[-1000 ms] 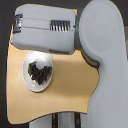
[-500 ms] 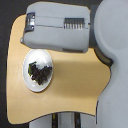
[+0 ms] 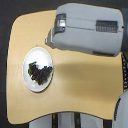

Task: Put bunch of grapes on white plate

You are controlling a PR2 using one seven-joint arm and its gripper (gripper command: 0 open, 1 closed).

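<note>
The bunch of grapes (image 3: 40,71), a dark purple-black cluster, lies in the middle of the white plate (image 3: 34,54). The plate rests on the tan table toward the exterior view's left. My big grey arm (image 3: 90,27) hangs above the table's far part, up and to the right of the plate. Its gripper (image 3: 53,37) end points toward the exterior view's left, above the plate's upper right rim and apart from the grapes. The fingers are not distinct, so its state does not show.
The tan tabletop (image 3: 85,87) has rounded corners, with dark floor around it. Pale robot parts show below the table's near edge (image 3: 60,122) and at the lower right (image 3: 122,112).
The arm has drawn back toward the exterior view's right, uncovering more of the table above the plate. The grapes and plate have stayed where they were.
</note>
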